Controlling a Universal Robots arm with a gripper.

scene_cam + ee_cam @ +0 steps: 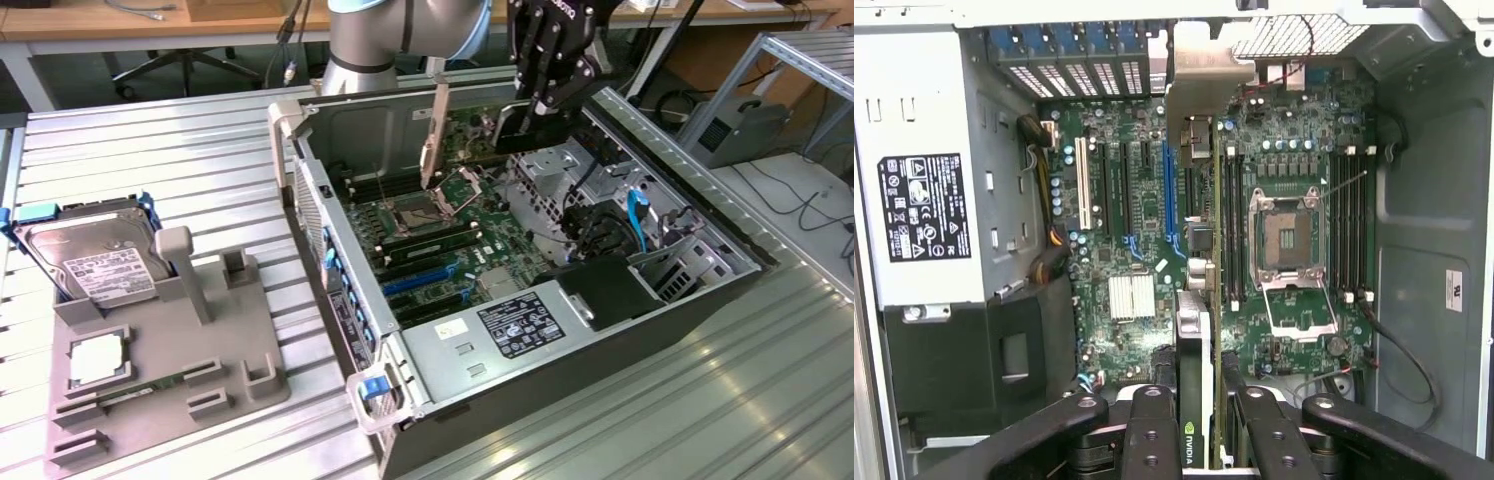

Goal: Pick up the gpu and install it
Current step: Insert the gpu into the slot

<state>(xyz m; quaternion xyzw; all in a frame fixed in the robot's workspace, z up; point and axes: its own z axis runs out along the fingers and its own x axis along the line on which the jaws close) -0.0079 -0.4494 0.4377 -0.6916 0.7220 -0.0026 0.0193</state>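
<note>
Wrist view: gpu clamped over the open case

The gripper has its fingers pressed on both faces of the card, which is seen edge-on. Its pale bracket end points toward the case's slotted wall. In the exterior view, the gripper holds the card upright inside the case's open top, above the motherboard. A hard drive stands outside the case, to the exterior view's left.

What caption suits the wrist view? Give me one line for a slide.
Gripper holding the gpu edge-on over the motherboard inside the open computer case.
</note>
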